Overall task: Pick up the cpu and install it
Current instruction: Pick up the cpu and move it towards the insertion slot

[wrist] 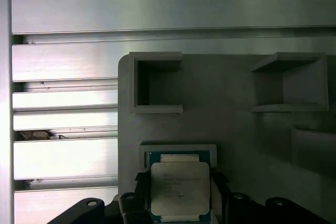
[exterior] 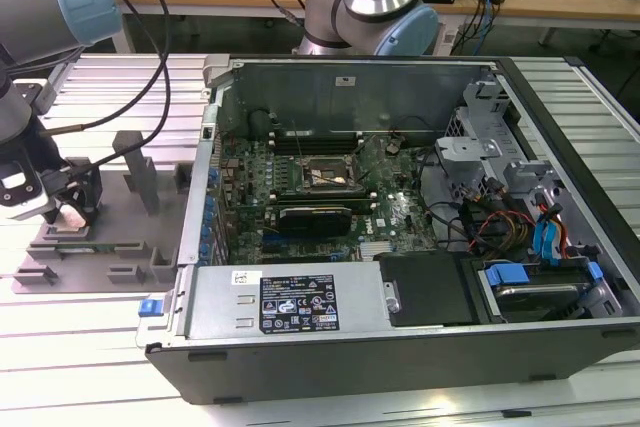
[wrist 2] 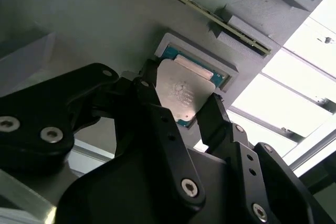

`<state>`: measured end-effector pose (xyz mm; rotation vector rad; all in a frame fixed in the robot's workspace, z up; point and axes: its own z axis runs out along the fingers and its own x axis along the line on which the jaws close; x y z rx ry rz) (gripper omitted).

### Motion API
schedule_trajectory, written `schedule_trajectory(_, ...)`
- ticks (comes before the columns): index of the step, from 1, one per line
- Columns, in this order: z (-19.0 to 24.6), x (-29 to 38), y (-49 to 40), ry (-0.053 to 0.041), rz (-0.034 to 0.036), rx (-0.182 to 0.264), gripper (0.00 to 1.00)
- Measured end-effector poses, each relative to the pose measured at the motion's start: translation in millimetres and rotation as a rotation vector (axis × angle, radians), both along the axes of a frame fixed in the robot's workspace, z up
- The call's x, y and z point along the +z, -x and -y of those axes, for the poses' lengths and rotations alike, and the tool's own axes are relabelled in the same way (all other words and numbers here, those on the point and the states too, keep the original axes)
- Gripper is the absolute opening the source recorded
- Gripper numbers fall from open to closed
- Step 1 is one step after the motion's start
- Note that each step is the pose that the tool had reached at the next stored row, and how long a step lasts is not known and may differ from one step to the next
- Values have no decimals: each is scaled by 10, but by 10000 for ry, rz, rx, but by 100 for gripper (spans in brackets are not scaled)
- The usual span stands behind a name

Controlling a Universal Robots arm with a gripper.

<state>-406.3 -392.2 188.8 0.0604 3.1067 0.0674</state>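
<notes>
The computer case [exterior: 350, 87] is sitting open on the desk [exterior: 100, 347], its socket [exterior: 326, 178] waiting, so the install is all ahead of me. At the gray holder [exterior: 95, 247] my tool [exterior: 70, 209] is clamping the cpu [wrist: 180, 187] by two edges, the chip lying in its recess, not lifted.

Bright, even light fills the exterior view; the pale counter [exterior: 80, 347] nearly washes out, while the computer case [exterior: 350, 97] interior sits in shade. In the second wrist view the counter blows out white, the hand [wrist 2: 182, 94] is a dark, soft mass, and the cpu [wrist 2: 181, 85] carries a dull sheen. The first wrist view is dimmer, greyer.
</notes>
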Motion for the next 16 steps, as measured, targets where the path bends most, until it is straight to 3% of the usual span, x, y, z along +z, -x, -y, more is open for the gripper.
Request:
schedule_trajectory(10, -1, 5, -1, -1, 6, 258, 54)
schedule_trajectory(16, 0, 167, 0, 58, 1, 259, 54)
